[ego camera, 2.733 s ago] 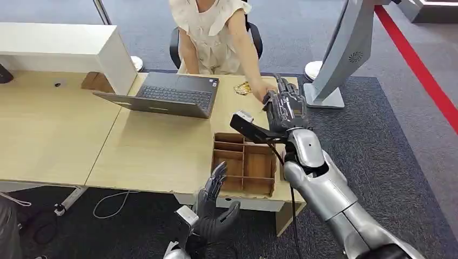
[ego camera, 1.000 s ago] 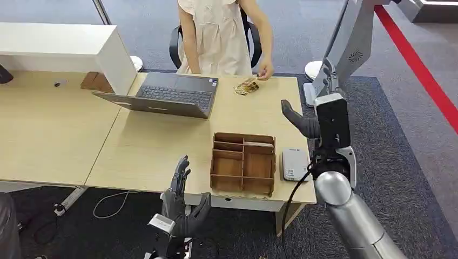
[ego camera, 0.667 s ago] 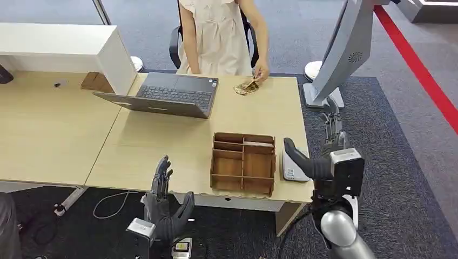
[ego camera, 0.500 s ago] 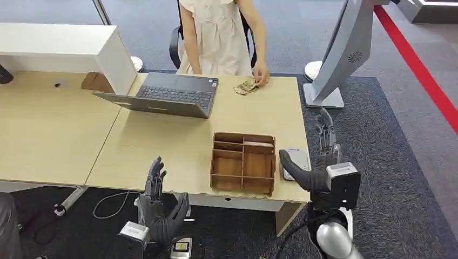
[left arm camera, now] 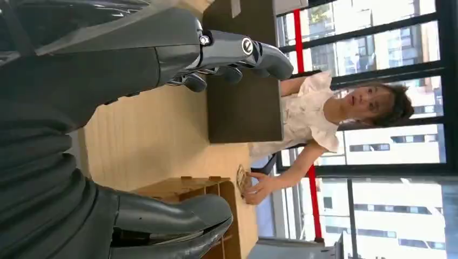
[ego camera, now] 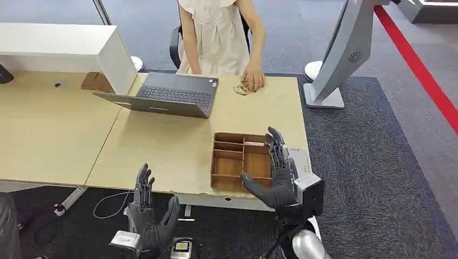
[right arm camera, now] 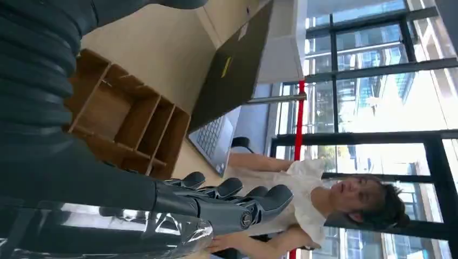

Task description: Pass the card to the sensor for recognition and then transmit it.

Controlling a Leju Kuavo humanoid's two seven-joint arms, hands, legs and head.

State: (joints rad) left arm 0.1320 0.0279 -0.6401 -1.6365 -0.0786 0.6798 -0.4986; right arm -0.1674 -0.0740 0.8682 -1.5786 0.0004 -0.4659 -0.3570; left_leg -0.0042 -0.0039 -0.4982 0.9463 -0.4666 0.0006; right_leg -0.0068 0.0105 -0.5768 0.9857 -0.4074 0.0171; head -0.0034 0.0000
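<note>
A small patterned card [ego camera: 241,89] lies on the far side of the table [ego camera: 162,145], and a seated person's hand [ego camera: 253,82] rests on it. In the left wrist view the same card [left arm camera: 241,179] sits by that person's hand. The white card sensor [ego camera: 300,158] lies flat at the table's right edge, partly hidden by my right hand [ego camera: 278,178]. That hand is open, fingers spread, holding nothing, above the front right corner of the wooden divider box [ego camera: 237,161]. My left hand [ego camera: 147,216] is open and holds nothing, just in front of the table's front edge.
An open laptop [ego camera: 170,96] stands at the table's back, beside a white cabinet [ego camera: 65,48]. A grey stand [ego camera: 340,59] rises off the table's right rear corner. Cables [ego camera: 110,202] lie on the dark carpet under the front edge.
My right arm rose a little and swung left to the box's front corner. My left hand rose and drifted left. The person's hand settled onto the card.
</note>
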